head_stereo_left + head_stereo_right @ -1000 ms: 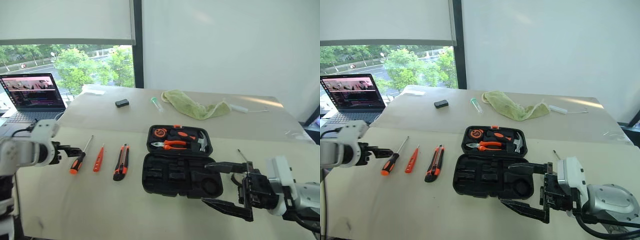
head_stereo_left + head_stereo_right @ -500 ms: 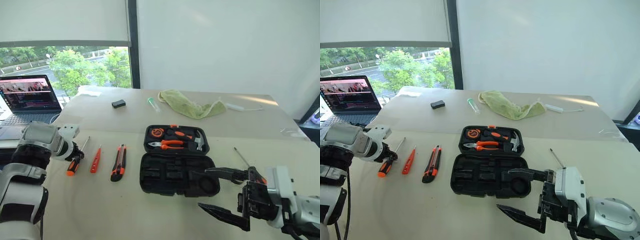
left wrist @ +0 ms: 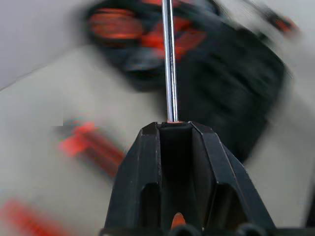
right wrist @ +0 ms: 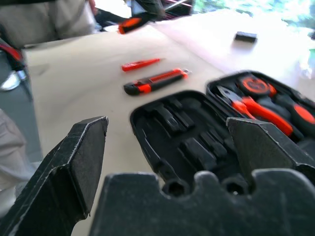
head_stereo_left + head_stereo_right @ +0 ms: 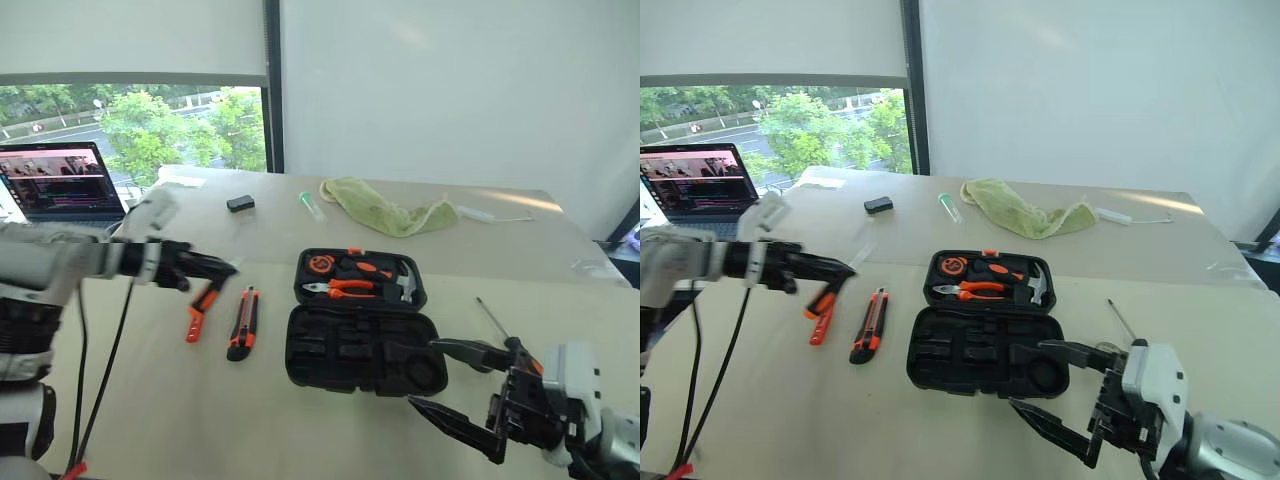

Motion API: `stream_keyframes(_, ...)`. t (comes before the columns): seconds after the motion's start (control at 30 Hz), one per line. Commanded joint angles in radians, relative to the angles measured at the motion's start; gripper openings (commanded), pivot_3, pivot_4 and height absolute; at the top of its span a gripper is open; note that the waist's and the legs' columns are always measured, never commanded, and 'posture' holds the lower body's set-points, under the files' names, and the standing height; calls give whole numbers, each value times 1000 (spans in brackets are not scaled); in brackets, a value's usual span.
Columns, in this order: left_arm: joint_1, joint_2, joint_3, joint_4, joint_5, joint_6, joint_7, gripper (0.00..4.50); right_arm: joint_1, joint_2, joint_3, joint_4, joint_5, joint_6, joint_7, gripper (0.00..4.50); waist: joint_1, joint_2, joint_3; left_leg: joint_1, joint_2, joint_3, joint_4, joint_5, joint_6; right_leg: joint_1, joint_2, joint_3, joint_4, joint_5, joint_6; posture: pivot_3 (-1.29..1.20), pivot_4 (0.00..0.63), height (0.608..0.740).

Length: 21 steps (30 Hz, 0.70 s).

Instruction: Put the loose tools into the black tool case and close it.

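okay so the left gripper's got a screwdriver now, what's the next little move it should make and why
Probably carry it on toward the black tool case and line it up over a long empty recess in the near half. The left gripper is shut on the screwdriver, lifted off the table, with the case open beside it. The small orange screwdriver and utility knife lie loose.

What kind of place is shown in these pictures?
Probably an office or lab room set up for robot trials: a wide paper-covered table, an open laptop beside a large window with trees outside, and a plain white wall.
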Motion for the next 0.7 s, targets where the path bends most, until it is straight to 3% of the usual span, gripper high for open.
stream_keyframes(0.03, -107, -107, -194, 32, 180, -176, -37, 391, 80, 24, -96, -19, -12, -56, 40, 4500, 2, 0, 0, -1, 0, 0, 1, 0, 0, 0, 1, 0, 0, 0, 0, 0, 150, 740)
stream_keyframes(0.23, -285, -355, -420, 308, 432, -387, -69, 391, 178, 64, -172, -16, -25, -94, 67, 4500, -3, -1, 1, -3, 0, -1, 10, 0, 1, 0, 5, 2, 3, 1, 2, 0, 150, 740)
stream_keyframes(0.43, -338, -536, -453, 543, 536, -526, -99, 391, 211, 96, -175, -46, -26, -109, 45, 4500, -15, 0, 1, -4, 1, -1, 9, -1, 2, -3, 5, 3, 4, 0, 3, 0, 150, 740)
stream_keyframes(0.7, -331, -658, -447, 744, 655, -684, -96, 391, 238, 119, -179, -81, -33, -115, 16, 4500, -14, 0, 1, -6, 1, -2, 10, -3, 5, -3, 2, 2, 3, -1, 5, 0, 150, 740)
